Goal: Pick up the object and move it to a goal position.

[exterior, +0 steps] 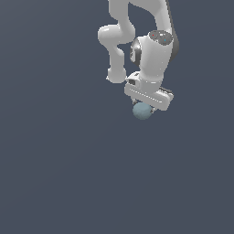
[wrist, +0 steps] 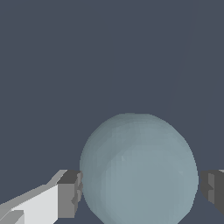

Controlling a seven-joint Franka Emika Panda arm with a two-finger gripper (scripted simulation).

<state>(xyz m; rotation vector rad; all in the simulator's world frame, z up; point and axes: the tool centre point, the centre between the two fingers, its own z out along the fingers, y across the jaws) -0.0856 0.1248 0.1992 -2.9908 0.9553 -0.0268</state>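
The tool (wrist: 139, 186) straddles the ball (wrist: 139, 170), one grey pad (wrist: 70, 194) touching one side of it and the other pad (wrist: 213, 189) just beside the opposite side, with a thin dark sliver showing between that pad and the ball. So the fingers stand at about the ball's width, closed in around it; whether the second pad truly presses on it, I cannot tell. The ball is pale blue-grey, smooth and unmarked, and it fills the space between the pads.

In the exterior view the ball (exterior: 142, 110) sits directly under the tool (exterior: 147, 104), partly hidden by the white hand. Above it the arm (exterior: 137, 32) bends up and out of view. Behind everything lies the plain dark grey-blue bench (exterior: 55, 160); whether the ball rests on it or hangs above it cannot be told.
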